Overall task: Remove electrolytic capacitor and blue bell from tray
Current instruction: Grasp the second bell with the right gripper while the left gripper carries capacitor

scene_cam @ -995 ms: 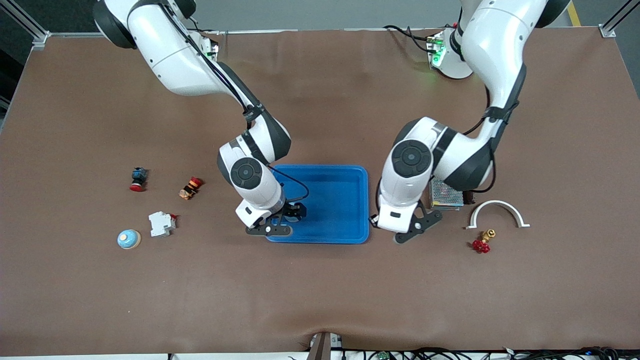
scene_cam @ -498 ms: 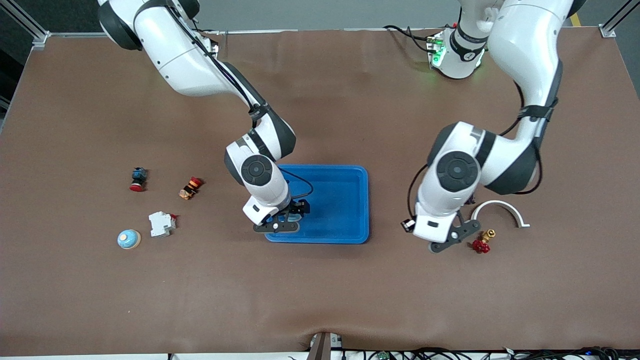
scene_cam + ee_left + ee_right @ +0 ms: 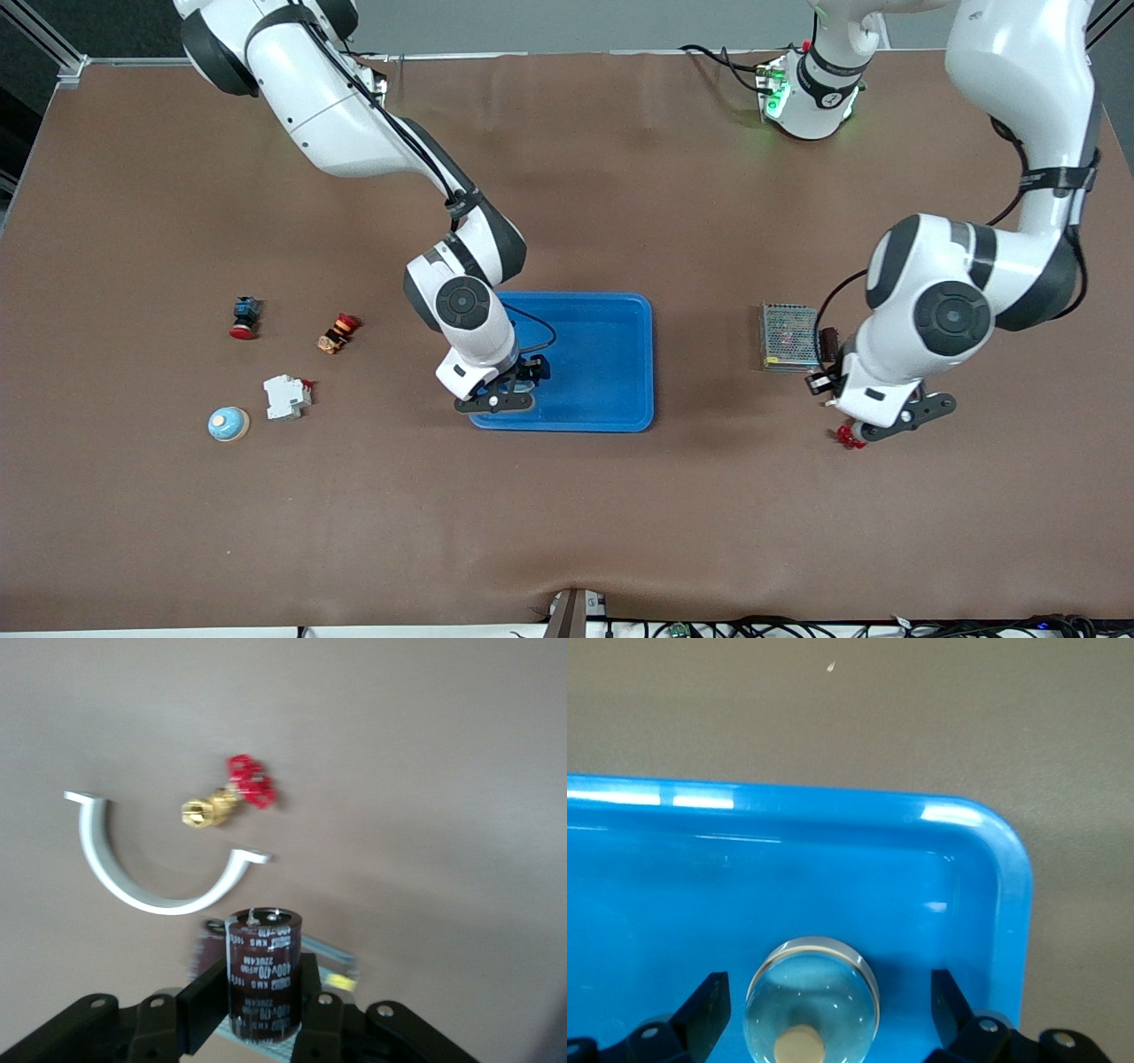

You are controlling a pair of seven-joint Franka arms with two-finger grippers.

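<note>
Right pincer [image 3: 824, 1014] spread wide, 2 fingers straddling the blue bell [image 3: 812, 1001] in the tray [image 3: 620, 390] corner nearest the front camera, right arm's end. Lower squarely, close below the dome's widest part.

Left pincer [image 3: 252, 1010] pinching the electrolytic capacitor [image 3: 263, 973], over the desk beside the white clamp [image 3: 142, 877]; set it down upright.

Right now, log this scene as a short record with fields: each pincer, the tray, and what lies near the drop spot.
left pincer: shut on the capacitor, in the air over the white clamp and red valve
right pincer: open, straddling the blue bell
tray: holds only the blue bell, in the corner nearest the front camera at the right arm's end
mesh box: on the table beside the left arm
</note>
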